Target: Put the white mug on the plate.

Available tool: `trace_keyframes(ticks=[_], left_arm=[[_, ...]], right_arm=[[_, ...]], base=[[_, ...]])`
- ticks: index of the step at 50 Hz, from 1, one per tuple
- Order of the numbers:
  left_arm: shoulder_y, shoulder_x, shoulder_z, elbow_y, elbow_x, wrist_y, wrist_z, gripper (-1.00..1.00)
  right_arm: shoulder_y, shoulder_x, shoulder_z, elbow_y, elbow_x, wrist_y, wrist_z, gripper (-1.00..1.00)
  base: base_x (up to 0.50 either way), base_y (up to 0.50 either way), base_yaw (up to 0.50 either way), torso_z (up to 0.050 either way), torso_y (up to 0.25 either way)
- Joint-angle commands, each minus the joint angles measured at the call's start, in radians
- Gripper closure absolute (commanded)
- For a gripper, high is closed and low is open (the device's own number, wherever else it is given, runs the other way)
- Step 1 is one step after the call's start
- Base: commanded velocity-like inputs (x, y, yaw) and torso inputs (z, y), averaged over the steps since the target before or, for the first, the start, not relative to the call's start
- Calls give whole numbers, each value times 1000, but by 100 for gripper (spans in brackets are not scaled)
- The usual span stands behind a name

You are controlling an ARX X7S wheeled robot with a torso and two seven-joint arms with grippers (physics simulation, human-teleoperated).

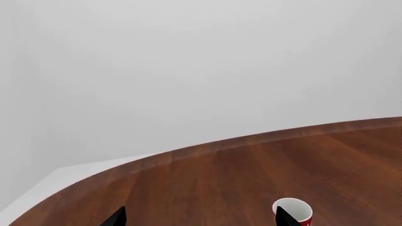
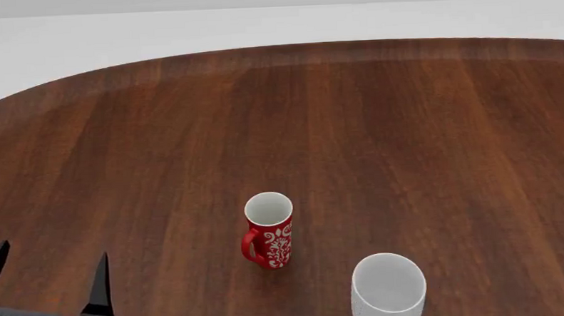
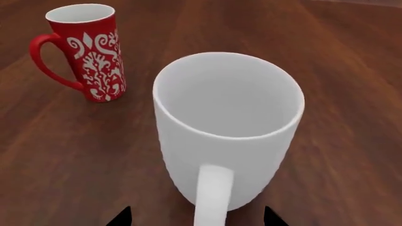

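**Right gripper lined up on the white mug's handle side**

Nearest to the right wrist camera, only the two dark tips of the right gripper (image 3: 196, 216) show, one on each side of the white mug (image 3: 229, 129). They stand wide apart, and I see no contact with the mug yet. The mug's loop handle (image 3: 212, 195) points straight toward this gripper, between the tips. I judge that the step in hand is the approach for grasping. To do it well, the fingers should close on the body or on the handle squarely, because the wall is glossy and slightly tapered, so a grip too high may slip. The mug is upright on the table (image 2: 405, 138), near the front edge of the head view.

Just beyond it, a little to the left, stands the red mug (image 2: 269, 230): slimmer, with a white floral pattern and its own loop handle. The two mugs are apart, but any lift should not swing toward it.

At the left, the left gripper (image 2: 48, 282) hovers with its black fingers spread, holding nothing.

The table is dark brown wood with a visible grain and a rounded far edge. The plate shows in no view, so its place I cannot tell.
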Motion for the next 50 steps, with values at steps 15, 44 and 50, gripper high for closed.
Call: trace_keyframes(ticks=[15, 44, 50], left_arm=[[17, -7, -2, 21, -20, 1, -7, -100], [-5, -7, 10, -13, -16, 6, -17, -100], [-18, -1, 12, -47, -19, 25, -10, -100]], right_arm=[[58, -23, 53, 120, -37, -46, -36, -100], [-179, 35, 135, -535, -63, 212, 60, 100], [-279, 72, 138, -835, -60, 353, 103, 100]], base=[[0, 0, 0, 0, 0], [0, 0, 0, 0, 0], [0, 0, 0, 0, 0]])
